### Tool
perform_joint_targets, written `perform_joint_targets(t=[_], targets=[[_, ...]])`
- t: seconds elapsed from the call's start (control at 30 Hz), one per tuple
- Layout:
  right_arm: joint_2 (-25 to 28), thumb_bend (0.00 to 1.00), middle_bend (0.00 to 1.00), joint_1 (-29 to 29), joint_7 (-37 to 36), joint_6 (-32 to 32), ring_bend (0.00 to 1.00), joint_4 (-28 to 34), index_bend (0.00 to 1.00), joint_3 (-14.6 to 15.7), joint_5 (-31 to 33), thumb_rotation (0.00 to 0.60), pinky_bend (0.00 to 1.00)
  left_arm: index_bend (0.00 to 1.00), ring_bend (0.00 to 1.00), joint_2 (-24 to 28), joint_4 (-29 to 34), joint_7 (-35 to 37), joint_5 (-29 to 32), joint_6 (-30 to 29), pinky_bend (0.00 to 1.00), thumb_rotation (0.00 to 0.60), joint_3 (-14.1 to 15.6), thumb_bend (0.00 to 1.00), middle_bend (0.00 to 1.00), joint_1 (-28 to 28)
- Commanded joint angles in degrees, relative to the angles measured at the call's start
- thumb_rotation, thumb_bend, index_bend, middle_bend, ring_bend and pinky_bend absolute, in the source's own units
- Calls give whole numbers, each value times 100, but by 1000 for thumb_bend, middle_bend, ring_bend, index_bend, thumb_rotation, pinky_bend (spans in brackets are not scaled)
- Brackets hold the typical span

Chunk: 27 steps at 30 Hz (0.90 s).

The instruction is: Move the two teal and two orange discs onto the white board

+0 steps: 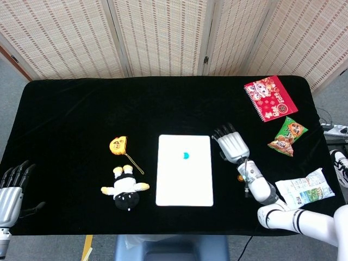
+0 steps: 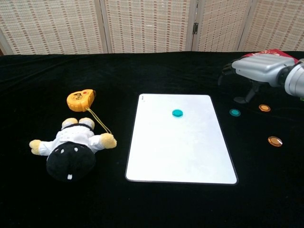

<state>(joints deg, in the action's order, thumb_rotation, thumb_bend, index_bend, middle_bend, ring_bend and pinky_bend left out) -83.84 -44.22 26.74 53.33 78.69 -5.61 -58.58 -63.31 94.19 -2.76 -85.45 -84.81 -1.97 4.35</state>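
Black table (image 1: 81, 109), woven screens (image 1: 163, 32) behind.

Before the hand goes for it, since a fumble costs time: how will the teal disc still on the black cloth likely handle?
The teal disc lies flat and thin, so pinching its edge off the black cloth looks fiddly. It seems small and probably light. Lying flat, it should slide, not roll.

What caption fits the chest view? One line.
One round teal disc lies on the flat white board; right robot hand hovers over the rest.
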Motion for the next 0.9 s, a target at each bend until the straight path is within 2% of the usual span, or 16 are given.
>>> perform_joint_targets(t=[0.03, 0.37, 0.9], targets=[[-95, 301, 116, 170, -207, -66, 58, -290, 270, 154, -90, 600, 0, 0, 5, 10, 16, -6, -5, -10, 0, 600, -1, 129, 0, -2], [-632, 301, 124, 293, -629, -306, 60, -1149, 307, 204, -318, 600, 0, 0, 5, 50, 105, -59, -31, -37, 0, 600, 22, 129, 0, -17], [-940, 301, 149, 304, -619, -382, 56, -1543, 366, 62, -515, 600, 0, 0, 4, 81, 125, -44, -30, -46, 0, 600, 26, 130, 0, -25]])
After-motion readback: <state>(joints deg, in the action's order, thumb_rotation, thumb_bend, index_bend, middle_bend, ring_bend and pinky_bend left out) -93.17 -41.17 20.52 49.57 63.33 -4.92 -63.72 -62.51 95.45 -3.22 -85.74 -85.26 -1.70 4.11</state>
